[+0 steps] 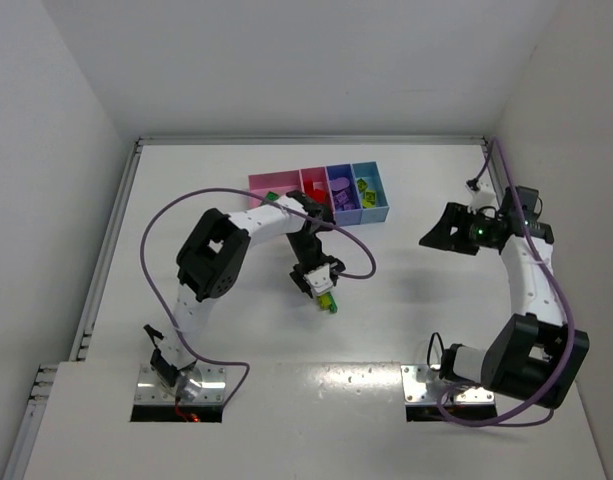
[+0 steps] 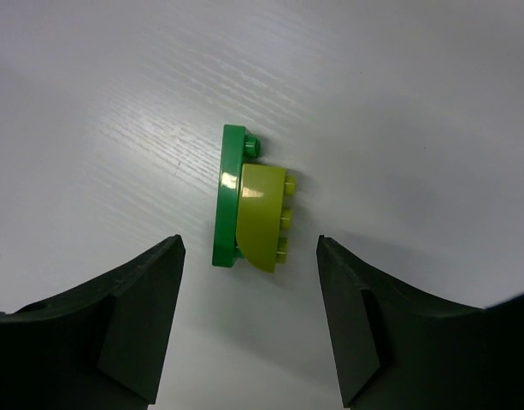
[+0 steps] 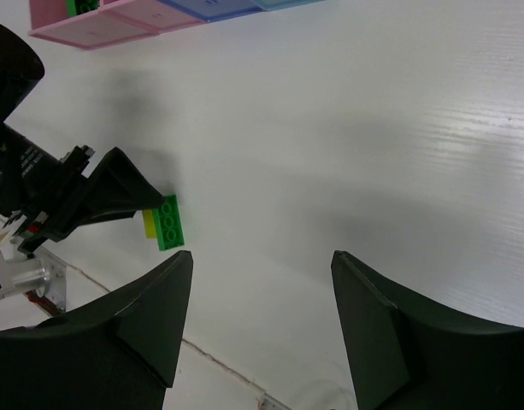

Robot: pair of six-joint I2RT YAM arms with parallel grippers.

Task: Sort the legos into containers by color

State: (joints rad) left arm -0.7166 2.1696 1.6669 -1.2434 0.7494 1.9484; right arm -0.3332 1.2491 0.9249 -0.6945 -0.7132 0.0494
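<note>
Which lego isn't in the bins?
The flat green plastic plate joined to a yellow-green curved block: it lies on the white table by the left hand, the others sit in the pink and blue bins.

The lego stack [image 2: 249, 205] is viewed closely between the tips of the left pincer [image 2: 249, 243], distantly beyond the right pincer [image 3: 262, 256], and also from overhead.

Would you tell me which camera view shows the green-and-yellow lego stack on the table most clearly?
The left wrist view: the lego stack sits close and central, green plate joined to a yellow-green curved piece, studs visible. The top view gives only a tiny speck beside the left gripper; the right wrist view shows it small, far off.
</note>
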